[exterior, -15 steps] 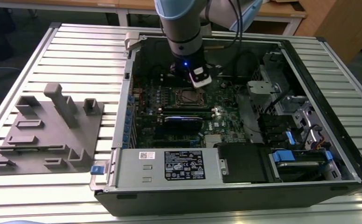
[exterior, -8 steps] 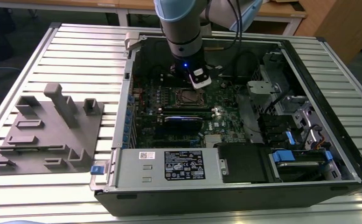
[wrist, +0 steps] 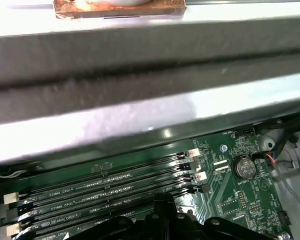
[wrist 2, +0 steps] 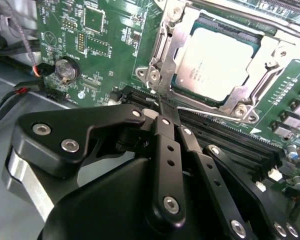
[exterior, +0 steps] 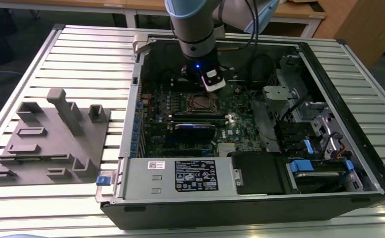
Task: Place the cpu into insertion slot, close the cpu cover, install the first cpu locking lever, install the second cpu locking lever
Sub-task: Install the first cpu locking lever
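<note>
scene: open pc case (exterior: 259, 198) lying on a slatted table (exterior: 80, 54), motherboard (exterior: 179, 114) facing up; grey fixture block (exterior: 50, 144) sits on the table toward the exterior view's left, apart from the case.
arm: ur arm (exterior: 196, 34) reaches down into the case from above, blue light lit near its wrist.
gripper (wrist 2: 162, 107): black fingers pressed together, tips meeting on a thin metal lever (wrist 2: 210, 114) just beside the socket; whether they actually pinch it, can't tell.
cpu (wrist 2: 217, 62): silver-grey chip seated flat in the slot (exterior: 199, 102), near centre of the board in the exterior view.
cover (wrist 2: 177, 37): metal frame lying down around the cpu, top of chip showing through its cutout.
lever: runs along the socket edge nearest the mem slots, w/ one end at the fingertips.
mem slots (wrist: 110, 182): long black rows betw gripper and socket in the second wrist view; also seen in the first wrist view, next to a coin battery (wrist: 244, 167).
psu (exterior: 179, 176): grey box w/ white label at the case's near edge in the exterior view.
</note>
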### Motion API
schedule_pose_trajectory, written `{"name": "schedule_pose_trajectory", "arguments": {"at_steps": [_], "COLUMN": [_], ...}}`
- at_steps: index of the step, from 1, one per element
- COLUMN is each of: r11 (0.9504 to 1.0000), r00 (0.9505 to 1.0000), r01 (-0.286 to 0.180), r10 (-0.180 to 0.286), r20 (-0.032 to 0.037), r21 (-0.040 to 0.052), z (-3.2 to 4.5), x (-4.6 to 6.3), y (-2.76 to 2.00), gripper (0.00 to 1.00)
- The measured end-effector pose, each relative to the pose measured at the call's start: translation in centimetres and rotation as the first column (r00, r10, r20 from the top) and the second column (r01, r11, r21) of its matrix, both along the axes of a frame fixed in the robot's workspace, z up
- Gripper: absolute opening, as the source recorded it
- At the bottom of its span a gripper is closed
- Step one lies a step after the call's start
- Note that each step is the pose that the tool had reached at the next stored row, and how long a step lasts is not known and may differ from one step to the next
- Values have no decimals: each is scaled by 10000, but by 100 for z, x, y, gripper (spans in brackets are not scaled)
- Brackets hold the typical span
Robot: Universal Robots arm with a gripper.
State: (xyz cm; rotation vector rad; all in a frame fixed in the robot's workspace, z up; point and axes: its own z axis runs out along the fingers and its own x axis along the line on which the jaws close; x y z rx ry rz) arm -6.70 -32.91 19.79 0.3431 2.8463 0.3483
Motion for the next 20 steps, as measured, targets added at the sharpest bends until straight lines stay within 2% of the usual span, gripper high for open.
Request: {"name": "schedule_pose_trajectory", "arguments": {"at_steps": [7, 20], "r11": [10000, 10000], "r00": [10000, 10000], "r01": [0, 6], "r10": [0, -6], "r20": [0, 12], "r21": [20, 35], "z": [12, 4], "x": [-15, -116], "y": [4, 62], "gripper": [11, 11]}}
